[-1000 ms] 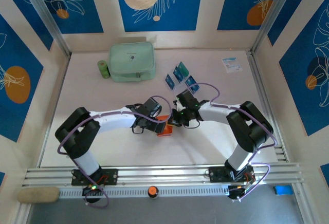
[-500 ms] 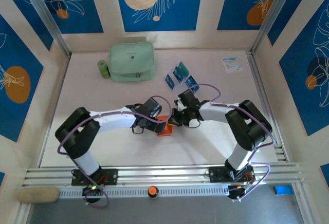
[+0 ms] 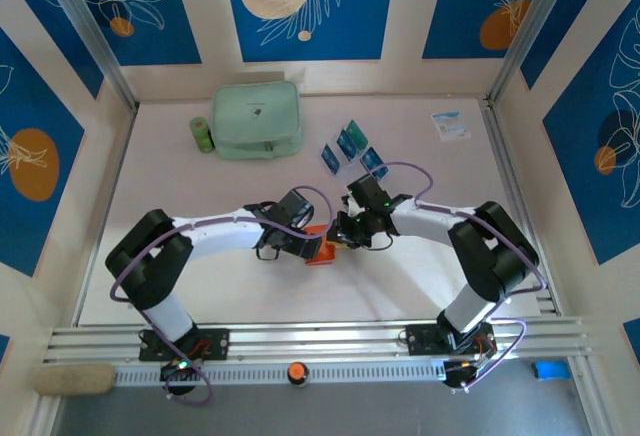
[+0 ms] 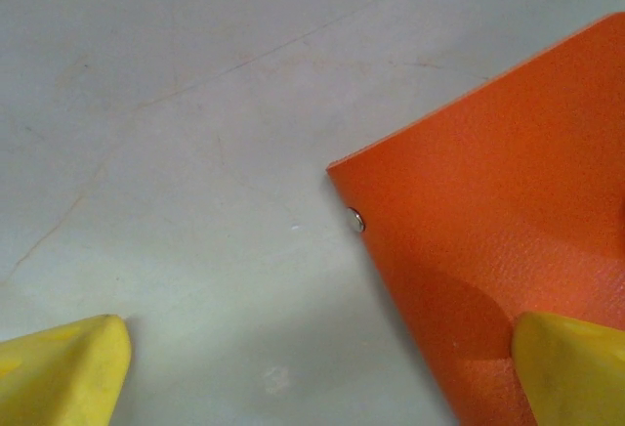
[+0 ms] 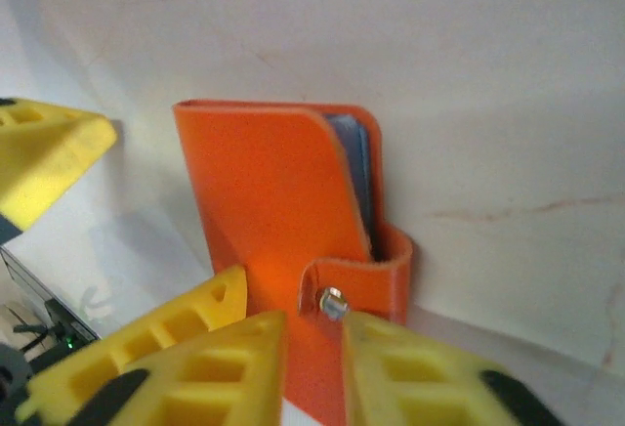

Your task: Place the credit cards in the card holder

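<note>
The card holder [image 3: 319, 248] lies at the middle of the surface [image 3: 200, 286], somewhat toward the arms' side, with a hand on either side of it. In the right wrist view we see the card holder [image 5: 278, 221] folded, its strap curled round one edge with the snap button [image 5: 332, 303] on it, and a bluish edge of a card [image 5: 354, 164] showing between the flaps.

The right hand [image 5: 314, 333] has its fingers [image 5: 410, 377] drawn close with only a narrow gap. The snap sits right at that gap, but we cannot tell whether the fingers pinch the strap.

The left hand [image 4: 312, 377] is spread wide. One fingertip is over the bare surface, the other at the holder's [image 4: 498, 250] edge.

Beyond the right hand [image 3: 345, 232] we see four credit cards [image 3: 348, 142] set in a clear stand. Farther back left is a mint-green pouch [image 3: 257, 119] with a small green roll [image 3: 202, 134] beside it, and a white-and-blue leaflet [image 3: 451, 124] lies at the far right.
</note>
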You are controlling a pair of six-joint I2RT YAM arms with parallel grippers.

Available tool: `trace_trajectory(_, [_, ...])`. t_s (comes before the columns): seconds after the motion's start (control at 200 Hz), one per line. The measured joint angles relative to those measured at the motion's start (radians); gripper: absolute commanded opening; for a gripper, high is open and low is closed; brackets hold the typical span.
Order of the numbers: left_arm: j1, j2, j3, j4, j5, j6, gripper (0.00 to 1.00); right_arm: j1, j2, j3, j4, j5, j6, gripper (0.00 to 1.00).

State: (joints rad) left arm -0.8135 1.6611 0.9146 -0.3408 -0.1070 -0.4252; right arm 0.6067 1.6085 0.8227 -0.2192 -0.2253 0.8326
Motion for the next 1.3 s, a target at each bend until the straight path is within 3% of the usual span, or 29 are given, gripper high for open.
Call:
trace_trajectory(0.265, [0.015,-0.14,0.053,-0.044,-0.024,-0.019,1.0,-0.073,-0.207,0.0,-0.09,0.027,0.001,0.67])
trace_trajectory(0.32, [0.029,-0.188,0.067,-0.042,-0.037,-0.022,1.0,-0.1,-0.254,-0.005,-0.113,0.037,0.004,0.76])
trace_trajectory(0.34, [0.035,-0.208,0.07,-0.04,-0.041,-0.023,1.0,-0.111,-0.27,-0.008,-0.117,0.039,-0.008,0.84])
trace_trajectory(0.385, [0.05,-0.253,0.073,-0.04,-0.056,-0.029,1.0,-0.138,-0.308,-0.019,-0.128,0.044,-0.006,0.88])
trace_trajectory(0.685, [0.164,-0.522,-0.015,-0.011,-0.198,-0.037,1.0,-0.337,-0.547,-0.1,-0.247,0.106,-0.053,0.98])
trace_trajectory(0.945, [0.292,-0.648,-0.171,0.08,-0.381,0.055,1.0,-0.463,-0.643,-0.098,-0.293,0.349,-0.143,0.99])
trace_trajectory(1.12, [0.383,-0.688,-0.214,0.202,-0.468,0.194,1.0,-0.52,-0.698,-0.158,-0.152,0.552,-0.21,0.99])
trace_trajectory(1.3, [0.468,-0.711,-0.335,0.448,-0.545,0.368,1.0,-0.562,-0.69,-0.256,0.042,0.675,-0.337,0.99])
